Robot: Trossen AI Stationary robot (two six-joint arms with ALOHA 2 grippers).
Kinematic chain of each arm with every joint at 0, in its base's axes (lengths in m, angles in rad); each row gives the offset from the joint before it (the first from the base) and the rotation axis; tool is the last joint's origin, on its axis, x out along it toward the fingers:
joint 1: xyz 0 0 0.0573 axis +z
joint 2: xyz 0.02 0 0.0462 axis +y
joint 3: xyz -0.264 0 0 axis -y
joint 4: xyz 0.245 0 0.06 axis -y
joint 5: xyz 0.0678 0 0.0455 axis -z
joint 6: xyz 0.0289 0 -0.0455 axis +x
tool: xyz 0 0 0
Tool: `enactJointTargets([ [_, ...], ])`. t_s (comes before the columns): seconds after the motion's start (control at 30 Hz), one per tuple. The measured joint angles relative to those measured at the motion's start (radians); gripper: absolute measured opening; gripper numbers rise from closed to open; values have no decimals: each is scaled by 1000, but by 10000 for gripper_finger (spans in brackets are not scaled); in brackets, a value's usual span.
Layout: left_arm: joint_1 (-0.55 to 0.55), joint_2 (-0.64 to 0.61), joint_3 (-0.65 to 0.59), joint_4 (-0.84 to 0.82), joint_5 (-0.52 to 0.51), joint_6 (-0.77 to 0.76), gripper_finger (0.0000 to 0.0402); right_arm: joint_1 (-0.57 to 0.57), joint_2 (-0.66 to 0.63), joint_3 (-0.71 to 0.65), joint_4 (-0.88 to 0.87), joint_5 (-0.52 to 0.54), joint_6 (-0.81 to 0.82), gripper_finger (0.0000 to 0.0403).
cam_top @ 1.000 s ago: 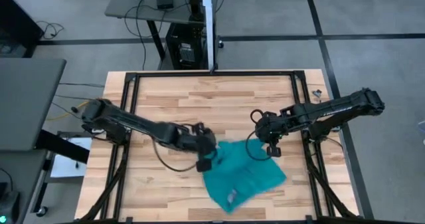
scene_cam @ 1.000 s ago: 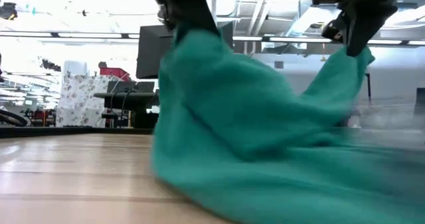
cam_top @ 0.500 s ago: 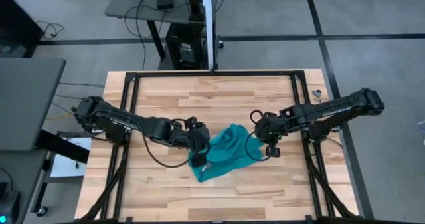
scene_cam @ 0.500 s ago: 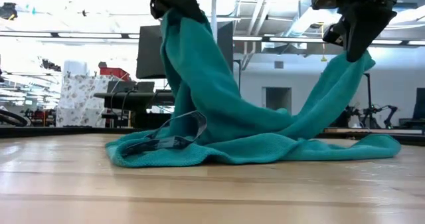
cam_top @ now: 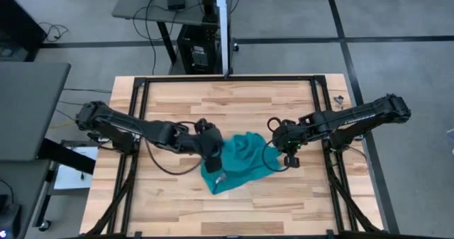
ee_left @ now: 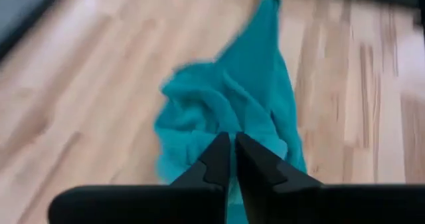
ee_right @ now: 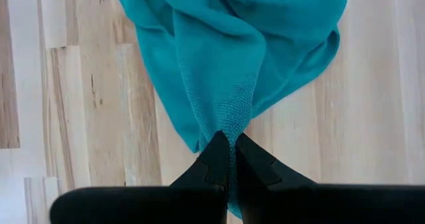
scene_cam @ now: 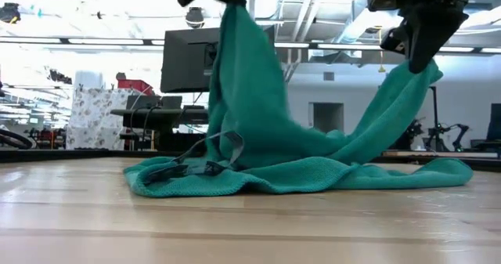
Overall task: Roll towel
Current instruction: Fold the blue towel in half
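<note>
Towel position: the towel is lying bunched near the middle of the table, with two parts being lifted up like two peaks, one by each arm. A second ago it was spreading wider toward the near edge; now it is gathered into a smaller heap.

Left gripper: the left gripper is holding the towel's left raised part, with its fingers clenched on the fabric. It is moving back toward its own side and upward compared with a second ago, and the cloth under it is hanging more steeply in the low view.

Right gripper: the right gripper is staying almost in the same place, with its fingers pinched on a fold of the towel at its right raised part.

Loop or tag: a narrow strip is showing on the low front part of the towel.

Meaning for the task: the towel is not yet flat, so I am judging that rolling is not started; the arms seem to be pulling it open first.
</note>
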Motion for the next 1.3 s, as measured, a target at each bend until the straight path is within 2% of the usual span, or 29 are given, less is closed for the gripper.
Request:
enactJointTargets([
  [0.13,-8,-114,2,-82,-142,-51,1,-1,-10,0,-39,18,28,0],
  [0.3,0,-260,2,-308,-420,-181,0,-63,-58,0,-72,215,159,0],
  [0.37,25,-313,2,-421,-492,-246,0,-114,-77,1,-49,297,193,0],
  [0.43,68,-352,-7,-518,-527,-309,0,-181,-83,1,-1,341,187,0],
  [0.57,169,-414,-74,-648,-529,-369,0,-342,-44,2,84,341,110,0],
  [0.77,292,-470,-223,-688,-529,-382,0,-538,83,2,171,333,58,8],
  [0.9,351,-476,-296,-689,-473,-359,10,-648,150,2,242,282,53,51],
  [1.07,389,-477,-281,-691,-314,-233,67,-804,174,60,193,135,52,137],
  [1.13,389,-477,-252,-670,-238,-212,91,-854,164,96,164,19,70,172],
  [1.2,375,-485,-240,-588,-142,-197,111,-862,143,104,188,-170,109,202],
  [1.27,346,-491,-252,-502,-24,-141,124,-811,128,91,273,-330,129,225],
  [1.3,331,-490,-268,-459,28,-121,127,-769,128,82,324,-363,146,232],
])
